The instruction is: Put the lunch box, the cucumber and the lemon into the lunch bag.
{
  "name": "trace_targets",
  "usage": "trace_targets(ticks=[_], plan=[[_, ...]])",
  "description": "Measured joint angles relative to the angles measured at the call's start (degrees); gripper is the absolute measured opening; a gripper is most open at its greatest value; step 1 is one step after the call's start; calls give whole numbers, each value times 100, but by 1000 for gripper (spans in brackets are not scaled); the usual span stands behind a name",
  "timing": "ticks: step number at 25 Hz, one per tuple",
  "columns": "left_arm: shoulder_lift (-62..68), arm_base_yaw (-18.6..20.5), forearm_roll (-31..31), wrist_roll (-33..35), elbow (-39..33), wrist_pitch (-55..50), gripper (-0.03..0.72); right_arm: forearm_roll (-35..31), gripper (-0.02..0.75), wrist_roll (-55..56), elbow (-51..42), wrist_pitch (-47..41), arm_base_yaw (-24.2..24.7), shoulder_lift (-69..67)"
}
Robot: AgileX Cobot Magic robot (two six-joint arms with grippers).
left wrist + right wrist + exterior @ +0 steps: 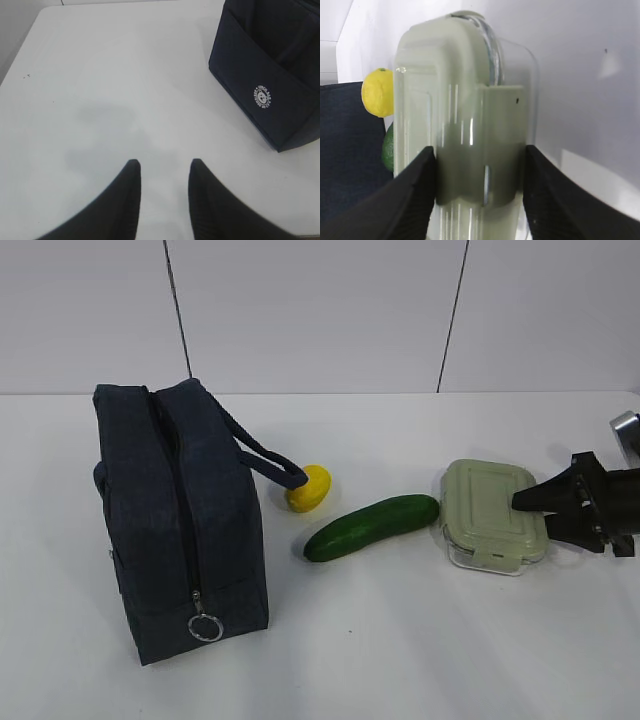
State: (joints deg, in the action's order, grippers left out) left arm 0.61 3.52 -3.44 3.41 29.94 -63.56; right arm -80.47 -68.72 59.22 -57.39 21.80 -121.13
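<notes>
while the left gripper (pixel 162 172) hangs over bare white table (pixel 100 90) with its fingers (pixel 127 195) partly apart and nothing between them, the right gripper (pixel 480 155) is at the lunch box (pixel 492 513), one finger (pixel 415 195) on top of the lid and the other low against the box's right side. contact looks real in the right wrist view, pads flush on the pale green lid and glass, but whether the squeeze is firm i can't tell. box sits flat on the table right of centre, lid up. cucumber (pixel 371 526) lies diagonally just left of it, its right tip close to or touching the box corner, can't tell which. lemon (pixel 309 488) sits behind the cucumber's left end, next to the lunch bag's loop handle (pixel 268 460). lunch bag (pixel 180 520) stands upright on the left, zipper running along the top and down the near end, ring pull (pixel 205 627) hanging low on that end. bag looks zipped closed from here. left wrist view catches only a corner of the bag with a round white logo (pixel 263 97).
</notes>
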Motion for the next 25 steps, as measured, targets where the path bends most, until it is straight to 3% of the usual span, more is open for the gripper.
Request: trace_targets(ticks=[25], plan=[[0, 0, 0, 0, 0, 0, 235, 0, 389, -105, 0, -166, 0, -30]])
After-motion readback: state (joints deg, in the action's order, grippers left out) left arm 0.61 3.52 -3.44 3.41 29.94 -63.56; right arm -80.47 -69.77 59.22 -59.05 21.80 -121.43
